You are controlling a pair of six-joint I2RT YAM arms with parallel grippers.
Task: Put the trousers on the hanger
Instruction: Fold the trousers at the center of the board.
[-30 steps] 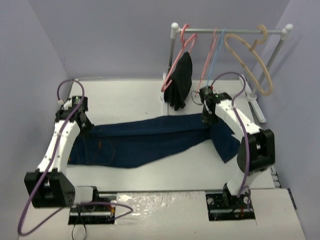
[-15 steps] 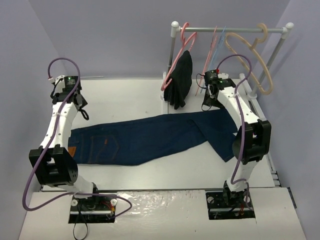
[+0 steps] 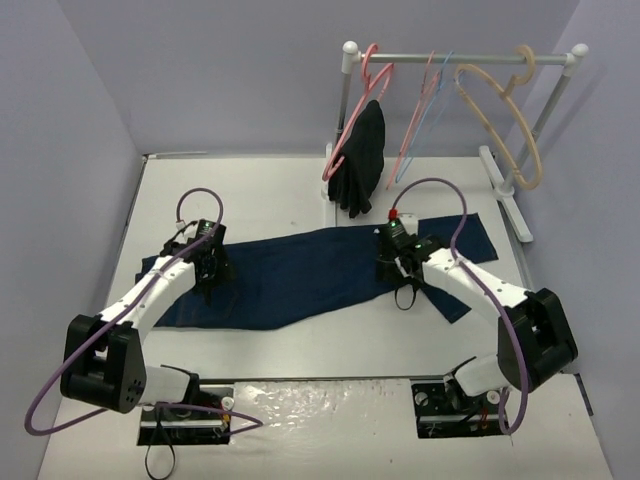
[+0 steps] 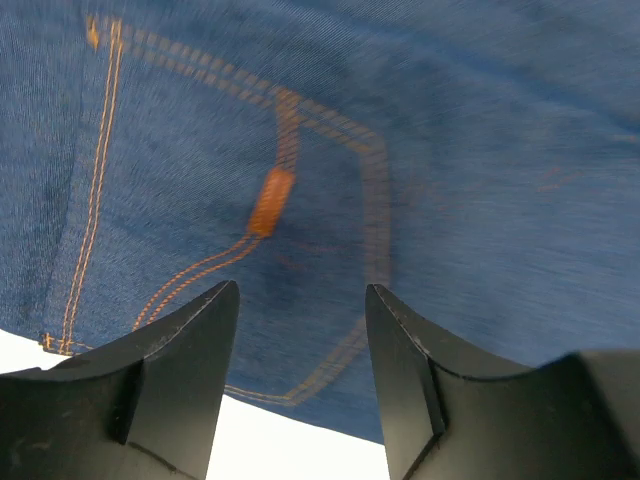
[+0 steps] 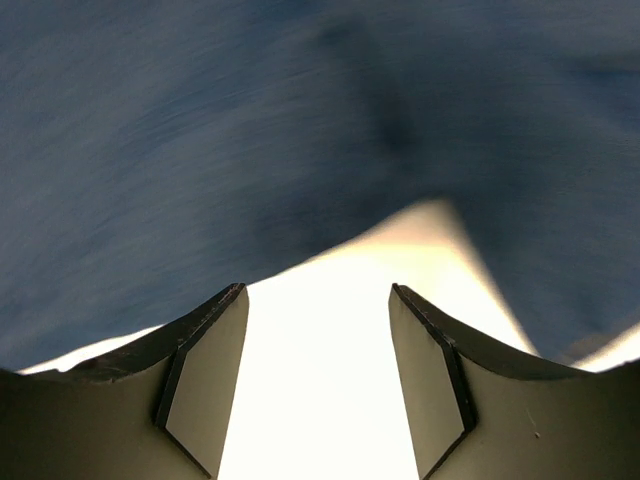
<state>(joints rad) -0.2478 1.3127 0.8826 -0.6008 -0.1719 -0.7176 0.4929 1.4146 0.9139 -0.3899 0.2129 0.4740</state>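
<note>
The dark navy trousers [image 3: 300, 270] lie flat across the white table, waistband end to the left and leg ends to the right. My left gripper [image 3: 211, 277] hovers open low over the seat; in the left wrist view its gripper [image 4: 300, 305] frames a back pocket with orange stitching [image 4: 272, 200], nothing between the fingers. My right gripper [image 3: 401, 287] is open at the trousers' near edge by the legs; the right wrist view shows its gripper [image 5: 318, 300] over bare table with blurred denim [image 5: 200, 150] beyond. The light-blue hanger [image 3: 432, 105] hangs on the rail at the back right.
A clothes rail [image 3: 460, 59] stands at the back right. It carries a pink hanger with a black garment [image 3: 362, 160], another pink hanger [image 3: 412, 125] and a thick beige hanger [image 3: 510, 115]. Purple walls close in the table on three sides.
Both grippers opened and let go of the trousers. The arms swung up and back, then came down low over the cloth. The trousers now lie flatter, the leg ends spread to the right.
</note>
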